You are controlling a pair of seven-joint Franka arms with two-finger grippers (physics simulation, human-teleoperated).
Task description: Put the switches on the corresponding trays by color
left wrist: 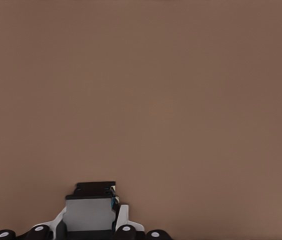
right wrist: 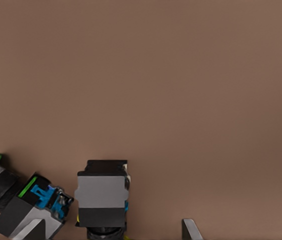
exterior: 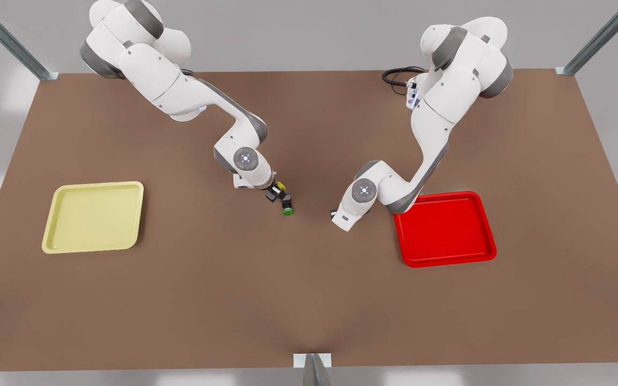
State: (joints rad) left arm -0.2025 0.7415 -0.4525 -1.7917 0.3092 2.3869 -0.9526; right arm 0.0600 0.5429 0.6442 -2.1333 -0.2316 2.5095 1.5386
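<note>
Right gripper (exterior: 278, 194) is spread astride its target, ready to clamp; left gripper (exterior: 340, 216) hovers low, grip state untellable. The yellow tray (exterior: 94, 216) and red tray (exterior: 444, 229) sit unfilled at opposite sides. The yellow switch (right wrist: 102, 197) sits mid-table, the green switch (exterior: 287, 210) just beside it

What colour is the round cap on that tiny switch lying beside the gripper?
Green, clearest in the right wrist view.

Two trays (exterior: 94, 216), three switches (exterior: 287, 206), two arms (exterior: 201, 102).
</note>
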